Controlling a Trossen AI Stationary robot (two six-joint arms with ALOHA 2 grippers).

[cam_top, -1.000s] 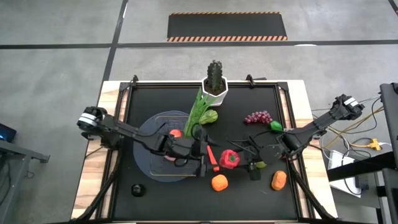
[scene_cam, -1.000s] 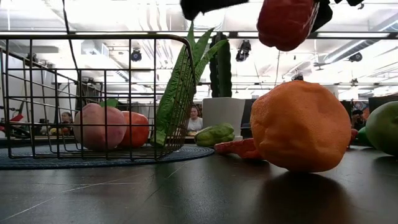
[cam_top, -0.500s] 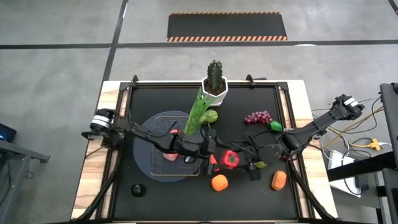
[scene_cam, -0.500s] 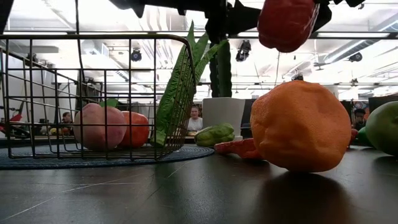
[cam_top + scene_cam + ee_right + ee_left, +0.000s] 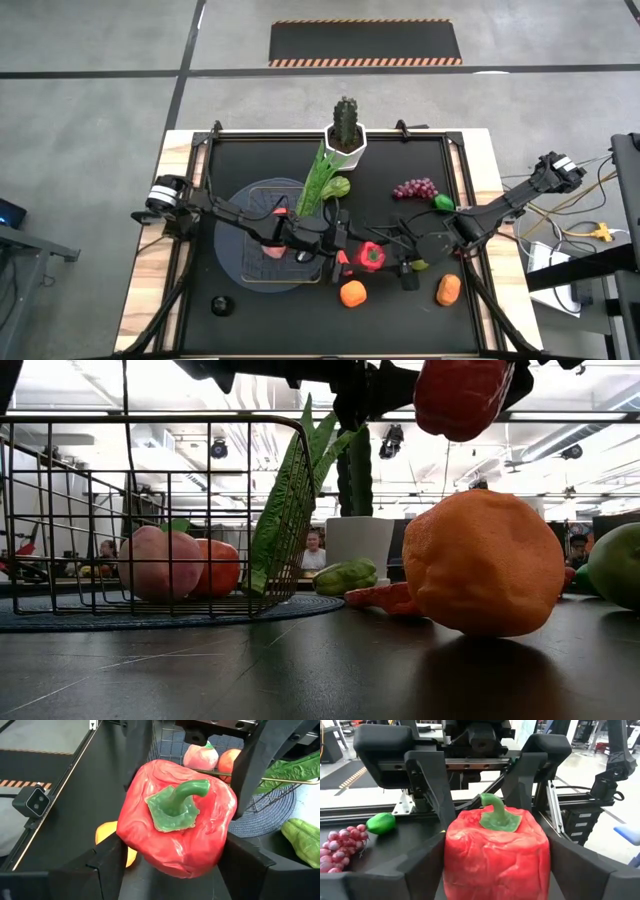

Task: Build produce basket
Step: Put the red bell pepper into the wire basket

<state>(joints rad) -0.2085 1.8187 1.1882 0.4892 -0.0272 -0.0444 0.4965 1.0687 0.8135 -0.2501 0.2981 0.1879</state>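
While both grippers (image 5: 371,257) clamp the red pepper (image 5: 369,255) above the black table (image 5: 420,150), a person (image 5: 314,550) sits far behind.

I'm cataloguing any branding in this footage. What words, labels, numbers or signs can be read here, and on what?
None: no readable text in any view.
The striped floor mat carries only orange-and-black hazard stripes, no words.
The red pepper, basket and white pot bear no labels.

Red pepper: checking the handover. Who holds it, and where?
The red pepper sits between both grippers' fingers: right gripper grips its sides; left gripper is closing around its sides.
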